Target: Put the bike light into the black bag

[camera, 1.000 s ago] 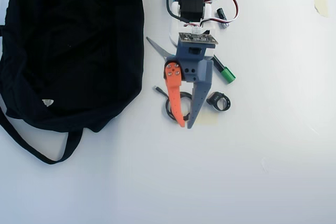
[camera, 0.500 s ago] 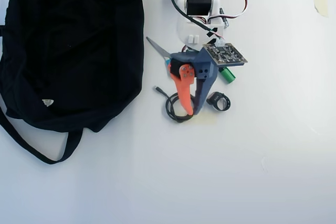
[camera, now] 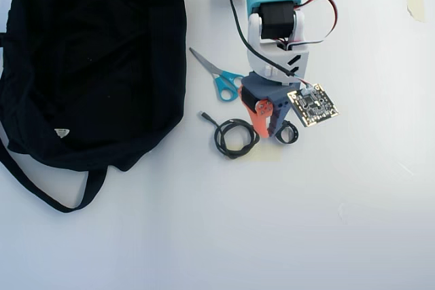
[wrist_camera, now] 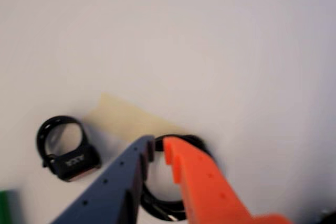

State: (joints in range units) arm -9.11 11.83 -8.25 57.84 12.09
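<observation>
I am logging the end effector (wrist_camera: pixel 159 148) hovering with its jaws slightly parted and empty between the coiled cable (camera: pixel 235 138) and the bike light (wrist_camera: pixel 67 149), which is lying loose on the worktop (camera: pixel 326 222), well apart from the black bag (camera: pixel 92 66).
</observation>
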